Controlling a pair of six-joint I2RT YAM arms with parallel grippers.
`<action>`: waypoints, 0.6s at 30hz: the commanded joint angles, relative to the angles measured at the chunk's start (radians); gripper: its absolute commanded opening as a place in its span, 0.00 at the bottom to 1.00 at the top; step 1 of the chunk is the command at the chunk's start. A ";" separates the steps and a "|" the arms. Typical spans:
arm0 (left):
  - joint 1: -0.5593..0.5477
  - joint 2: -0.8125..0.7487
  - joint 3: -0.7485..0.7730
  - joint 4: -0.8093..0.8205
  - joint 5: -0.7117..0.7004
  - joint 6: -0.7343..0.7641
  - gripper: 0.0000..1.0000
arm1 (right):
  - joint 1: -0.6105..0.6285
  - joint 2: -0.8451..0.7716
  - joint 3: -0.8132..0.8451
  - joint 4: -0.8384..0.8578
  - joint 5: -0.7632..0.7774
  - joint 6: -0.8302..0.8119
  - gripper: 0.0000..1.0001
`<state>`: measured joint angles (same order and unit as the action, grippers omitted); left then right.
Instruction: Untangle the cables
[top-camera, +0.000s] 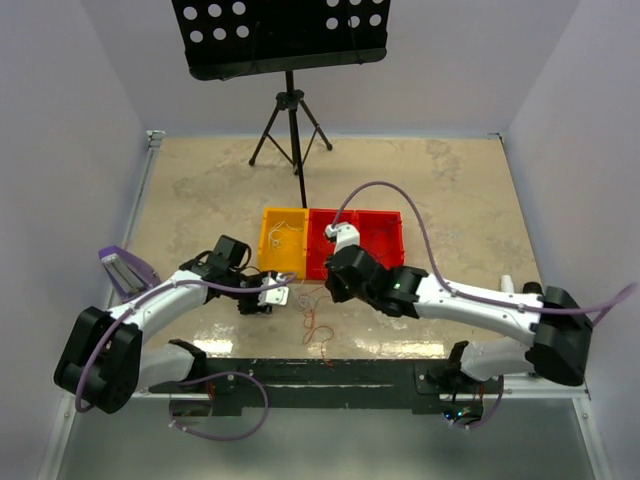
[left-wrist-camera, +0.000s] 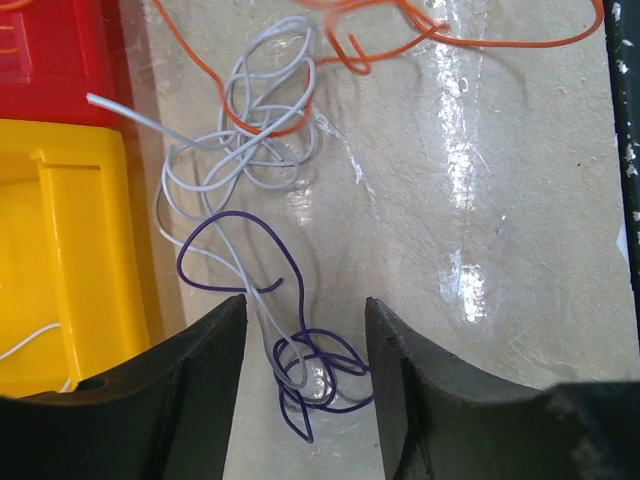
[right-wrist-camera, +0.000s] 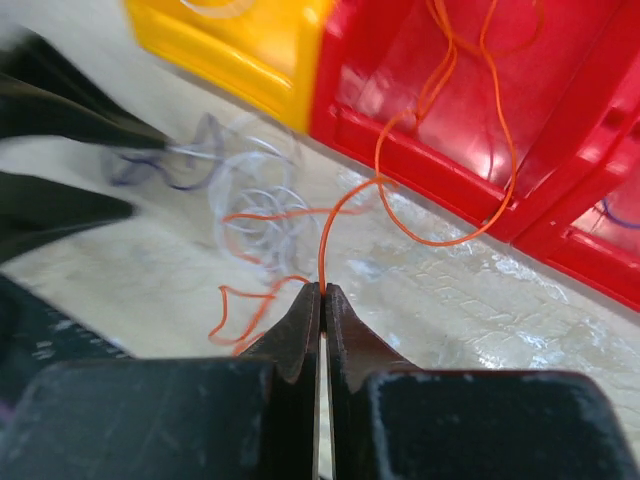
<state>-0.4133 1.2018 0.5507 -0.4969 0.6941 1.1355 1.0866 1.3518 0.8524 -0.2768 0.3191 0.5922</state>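
The cables (top-camera: 312, 318) lie as a thin tangle on the table in front of the bins, between my two grippers. In the left wrist view, my left gripper (left-wrist-camera: 305, 320) stands open over a knot of purple wire (left-wrist-camera: 315, 365) and white wire (left-wrist-camera: 265, 130); the fingers (left-wrist-camera: 200, 380) do not touch it. An orange wire (left-wrist-camera: 350, 45) crosses the white loops farther out. My right gripper (right-wrist-camera: 322, 290) is shut on the orange cable (right-wrist-camera: 322, 240), which runs up and over the rim into the red bin (right-wrist-camera: 420, 160). The white tangle (right-wrist-camera: 255, 215) looks blurred there.
A yellow bin (top-camera: 282, 242) and the red bin (top-camera: 365, 238) stand side by side mid-table, each holding thin wires. A tripod music stand (top-camera: 290, 110) is at the back. A lilac object (top-camera: 125, 268) sits at the left edge. White walls enclose the table.
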 joint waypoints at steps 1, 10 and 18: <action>-0.015 0.015 -0.034 0.084 0.030 0.013 0.50 | 0.003 -0.192 0.128 -0.047 -0.044 0.005 0.00; -0.025 0.024 -0.071 0.103 -0.010 0.079 0.00 | 0.004 -0.407 0.283 -0.094 -0.106 -0.026 0.00; -0.024 -0.090 -0.061 -0.086 -0.065 0.208 0.00 | 0.002 -0.344 0.635 -0.216 0.067 -0.124 0.00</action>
<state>-0.4339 1.1667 0.4911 -0.4747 0.6415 1.2438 1.0874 0.9680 1.3205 -0.4377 0.2817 0.5404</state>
